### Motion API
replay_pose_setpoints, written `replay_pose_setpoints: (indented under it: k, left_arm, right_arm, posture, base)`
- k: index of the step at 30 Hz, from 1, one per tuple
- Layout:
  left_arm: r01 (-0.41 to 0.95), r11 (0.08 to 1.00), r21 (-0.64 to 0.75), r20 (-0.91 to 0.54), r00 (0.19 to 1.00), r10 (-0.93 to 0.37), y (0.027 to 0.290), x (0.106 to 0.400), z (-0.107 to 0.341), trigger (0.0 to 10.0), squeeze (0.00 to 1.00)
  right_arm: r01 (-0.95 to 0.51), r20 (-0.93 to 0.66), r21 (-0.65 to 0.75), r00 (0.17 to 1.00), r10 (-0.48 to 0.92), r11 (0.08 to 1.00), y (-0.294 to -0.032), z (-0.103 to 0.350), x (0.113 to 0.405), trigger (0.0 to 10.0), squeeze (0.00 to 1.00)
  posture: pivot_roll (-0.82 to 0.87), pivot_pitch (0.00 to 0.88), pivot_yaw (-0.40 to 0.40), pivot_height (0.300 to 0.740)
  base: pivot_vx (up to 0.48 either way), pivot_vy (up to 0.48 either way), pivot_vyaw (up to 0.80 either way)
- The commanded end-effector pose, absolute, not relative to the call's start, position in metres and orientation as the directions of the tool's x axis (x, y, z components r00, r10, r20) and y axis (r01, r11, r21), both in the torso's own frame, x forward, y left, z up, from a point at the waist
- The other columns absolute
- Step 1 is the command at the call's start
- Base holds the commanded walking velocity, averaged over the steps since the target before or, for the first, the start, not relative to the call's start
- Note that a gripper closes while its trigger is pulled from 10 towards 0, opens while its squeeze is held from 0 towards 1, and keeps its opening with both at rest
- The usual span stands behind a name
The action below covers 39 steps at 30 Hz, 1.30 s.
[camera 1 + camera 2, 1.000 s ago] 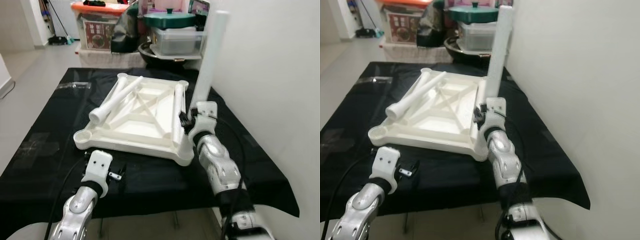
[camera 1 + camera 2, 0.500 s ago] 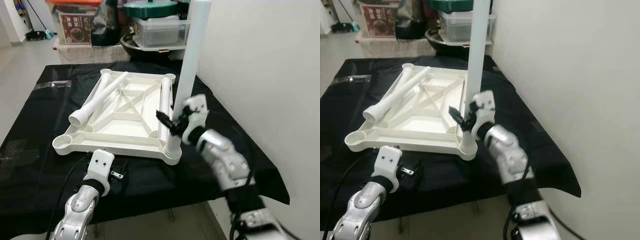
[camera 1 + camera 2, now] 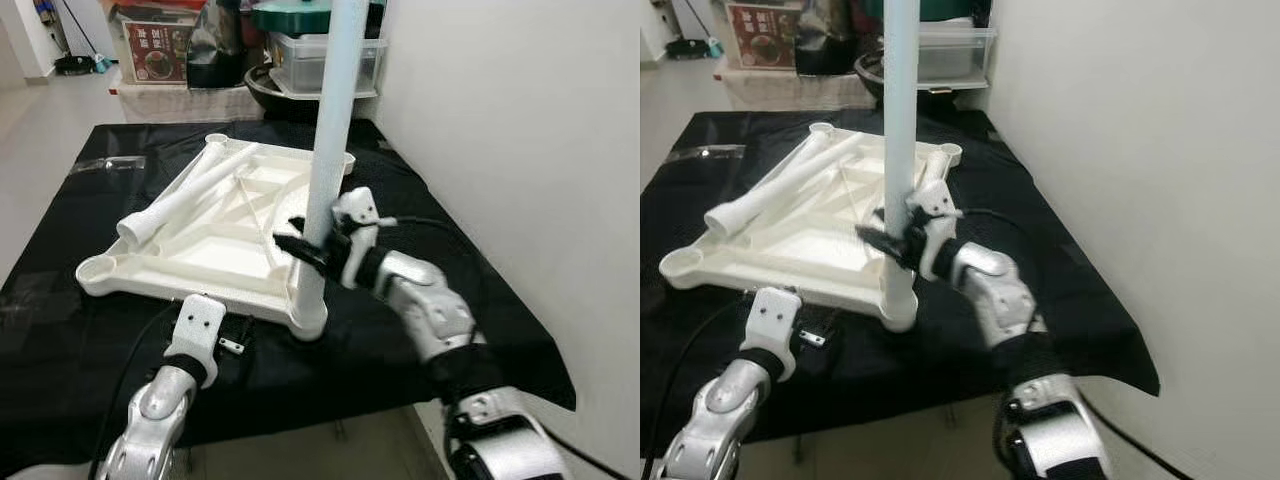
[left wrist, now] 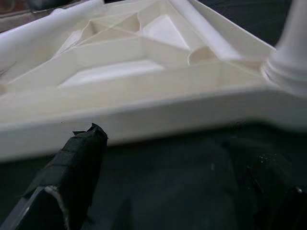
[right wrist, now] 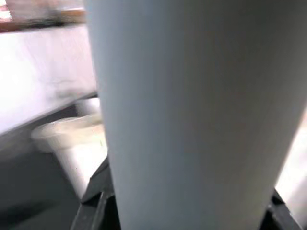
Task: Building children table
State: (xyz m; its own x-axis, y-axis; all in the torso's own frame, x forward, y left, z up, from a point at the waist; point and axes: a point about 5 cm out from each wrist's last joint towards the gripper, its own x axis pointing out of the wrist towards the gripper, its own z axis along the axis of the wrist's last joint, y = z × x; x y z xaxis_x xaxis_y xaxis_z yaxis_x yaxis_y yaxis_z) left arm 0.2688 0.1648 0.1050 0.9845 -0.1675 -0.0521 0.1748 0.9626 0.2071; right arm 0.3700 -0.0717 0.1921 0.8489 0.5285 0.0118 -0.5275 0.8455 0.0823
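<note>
I see white tabletop (image 3: 215,240) lying upside down on black-draped surface (image 3: 60,330). My right gripper (image 3: 318,247) clamped around upright white leg (image 3: 330,130), low on shaft; leg foot seated in near right corner socket (image 3: 308,318) of tabletop. Two more loose legs (image 3: 185,195) lying across tabletop's left side. My left gripper (image 3: 232,340) resting low on surface just beside tabletop's near edge, fingers (image 4: 72,163) spread apart, holding nothing. Storage boxes (image 3: 325,60) beyond far edge.

Likely a home: storage bins (image 3: 330,62), broom (image 3: 66,40).
</note>
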Motion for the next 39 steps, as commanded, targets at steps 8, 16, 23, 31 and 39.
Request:
replay_pose_setpoints:
  k: [8, 16, 23, 31, 39]
  left_arm:
    - [0.186, 0.959, 0.213, -0.069, 0.982, -0.175, 0.166, 0.267, 0.103, 10.0, 0.0]
    - [0.2, 0.956, 0.216, -0.065, 0.98, -0.191, 0.162, 0.27, 0.105, 10.0, 0.0]
    - [0.19, 0.958, 0.217, -0.062, 0.982, -0.18, 0.166, 0.271, 0.105, 10.0, 0.0]
    - [0.19, 0.959, 0.21, -0.053, 0.982, -0.182, 0.161, 0.273, 0.106, 10.0, 0.0]
    - [0.183, 0.961, 0.207, -0.065, 0.983, -0.173, 0.163, 0.268, 0.102, 10.0, 0.0]
  right_arm:
    - [0.098, -0.238, 0.109, 0.969, -0.07, 0.989, -0.118, 0.138, 0.345, 10.0, 0.0]
    - [-0.288, -0.005, 0.165, 0.956, 0.292, 0.943, -0.09, 0.179, 0.342, 10.0, 1.0]
    - [-0.725, 0.14, 0.089, 0.688, 0.712, 0.683, -0.078, 0.219, 0.345, 10.0, 0.0]
    - [-0.943, 0.125, -0.002, 0.331, 0.935, 0.334, -0.055, 0.222, 0.328, 0.9, 0.0]
    - [-0.491, -0.053, 0.174, 0.861, 0.506, 0.854, -0.07, 0.177, 0.365, 0.0, 0.0]
  posture:
    - [0.14, 0.0, -0.08, 0.74]
    - [0.14, 0.0, -0.08, 0.74]
    - [0.14, 0.0, -0.083, 0.74]
    - [0.16, 0.0, -0.105, 0.74]
    - [0.15, 0.0, -0.098, 0.74]
  base:
    - [0.0, 0.0, 0.0]
    - [0.0, 0.0, 0.0]
    - [0.0, 0.0, 0.0]
    - [0.0, 0.0, 0.0]
    - [0.0, 0.0, 0.0]
